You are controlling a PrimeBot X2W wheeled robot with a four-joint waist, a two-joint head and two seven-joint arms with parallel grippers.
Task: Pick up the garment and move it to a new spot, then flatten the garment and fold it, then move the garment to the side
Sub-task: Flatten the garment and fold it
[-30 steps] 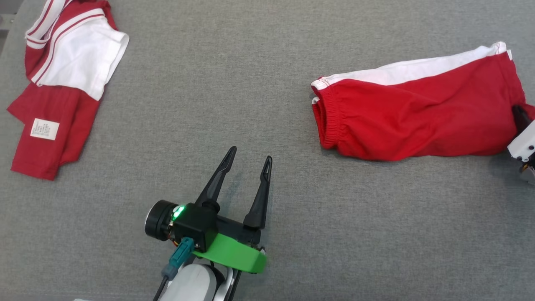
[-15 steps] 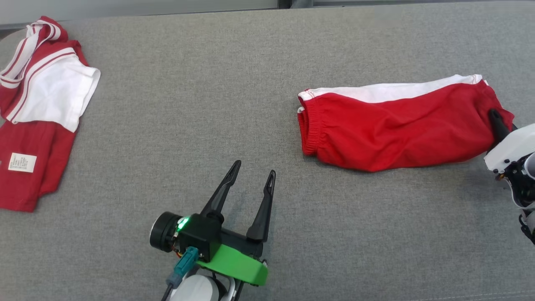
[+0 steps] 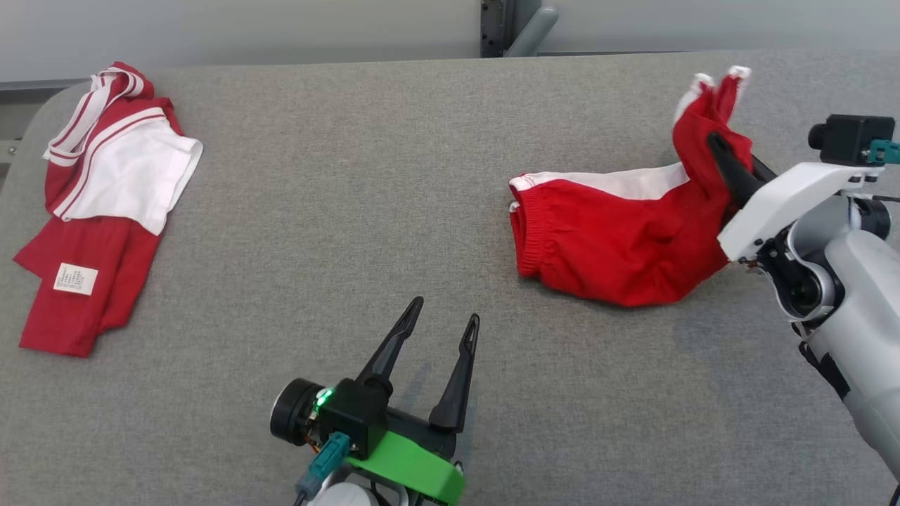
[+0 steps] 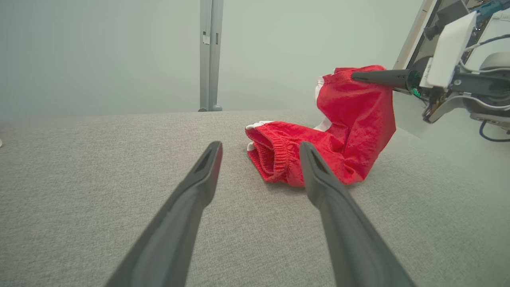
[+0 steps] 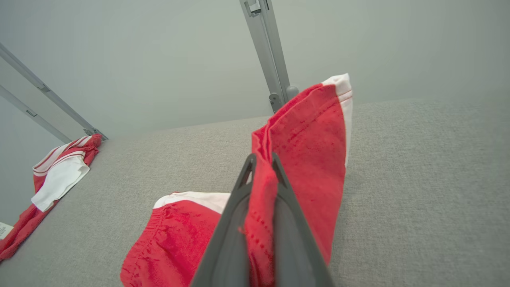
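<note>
The garment is a pair of red shorts with a white side stripe, lying on the grey table at the right. Its leg end is lifted off the surface, pinched by my right gripper, which is shut on the cloth. In the right wrist view the red fabric is clamped between the two dark fingers. The elastic waistband still rests on the table. My left gripper stands open near the front edge, left of the shorts, with nothing between its fingers.
A second red and white garment with a white label lies crumpled at the table's far left. The grey table surface stretches between the two. A metal post rises behind the back edge.
My right gripper has risen, lifting the shorts' leg end off the table. The head camera has tilted up, so the whole picture shifted. The left gripper stays open.
</note>
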